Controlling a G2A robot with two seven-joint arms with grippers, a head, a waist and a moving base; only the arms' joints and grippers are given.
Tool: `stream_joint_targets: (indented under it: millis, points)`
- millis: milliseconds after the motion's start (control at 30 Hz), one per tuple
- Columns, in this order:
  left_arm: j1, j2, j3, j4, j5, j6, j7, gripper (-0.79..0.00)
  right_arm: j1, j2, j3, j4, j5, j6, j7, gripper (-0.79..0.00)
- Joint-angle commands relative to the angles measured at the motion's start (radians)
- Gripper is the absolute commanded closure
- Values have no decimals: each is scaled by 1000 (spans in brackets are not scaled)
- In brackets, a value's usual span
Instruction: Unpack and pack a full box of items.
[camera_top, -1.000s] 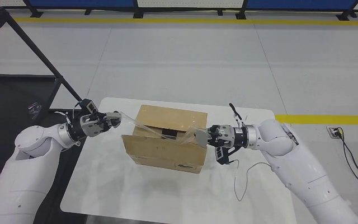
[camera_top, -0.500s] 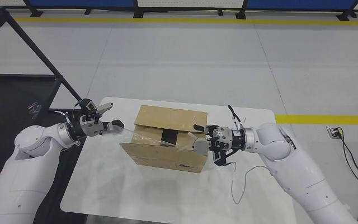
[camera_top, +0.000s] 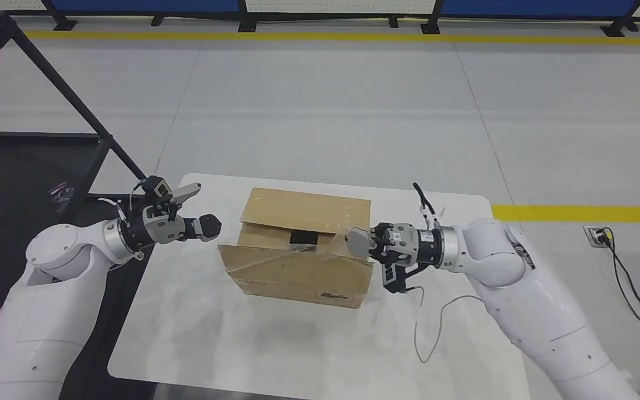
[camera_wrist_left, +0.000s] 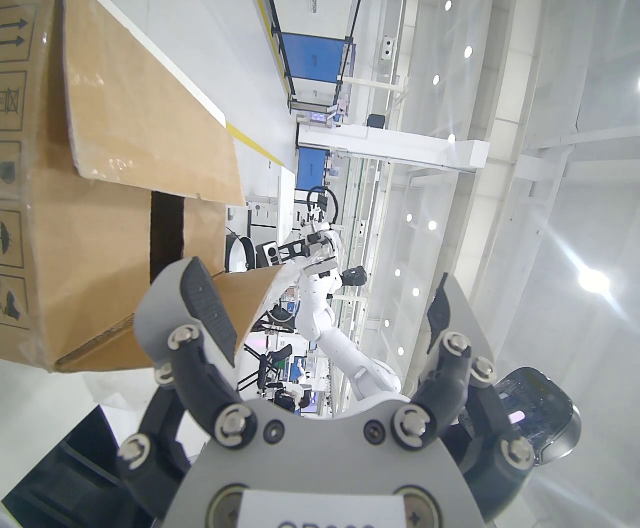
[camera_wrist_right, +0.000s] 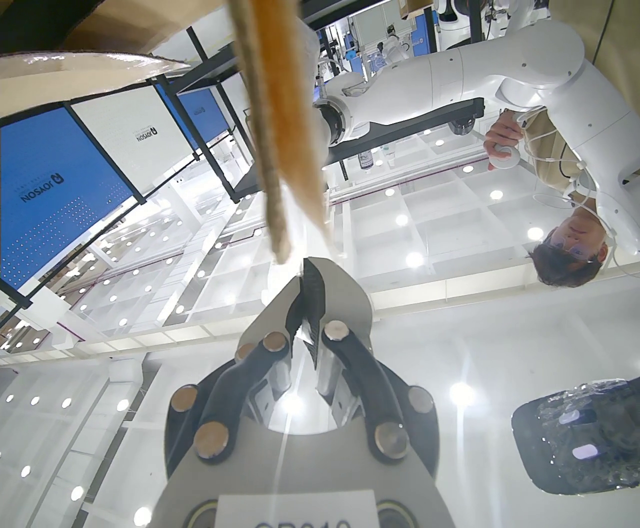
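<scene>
White worktop (camera_top: 190, 335) carries the brown cardboard box (camera_top: 300, 262) at its middle, top flaps ajar over a dark gap. Left hand (camera_top: 204, 206) hovers wide open and empty just off one end; right hand (camera_wrist_right: 311, 272) is clamped on clear tape (camera_wrist_left: 294, 272) at the other. A thin cable (camera_top: 437, 318) lies beside it.

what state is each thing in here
cardboard box: top flaps partly open, dark gap between them
left gripper: open, holding nothing, beside the box's end
right gripper: shut on the clear tape at a flap corner
clear tape: one end pinched, peeled off the box
</scene>
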Motion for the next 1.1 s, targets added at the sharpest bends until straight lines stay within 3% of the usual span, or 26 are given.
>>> stream_joint_targets:
  millis: [0, 367, 600, 700, 867, 1067]
  points:
    - [0, 0, 0, 0, 0, 0, 0, -785, -6, 1, 6, -15, -15, -6, 10, 0]
    - [3, 0, 1, -6, -2, -2, 0, -785, -28, 5, 17, -68, -56, -59, 18, 0]
    - [83, 6, -27, -116, -120, -62, -208, -785, -22, 1, 10, -65, -60, -79, 23, 0]
    - [97, 10, -47, -131, -141, -75, -242, -785, -17, -2, 4, -62, -59, -87, 22, 0]
    - [111, 15, -25, -170, -3, -85, -160, -785, -10, -5, -2, -57, -57, -87, 21, 0]
    - [106, 7, 38, -174, 141, -73, 23, -785, -12, -6, 0, -69, -60, -71, 27, 0]
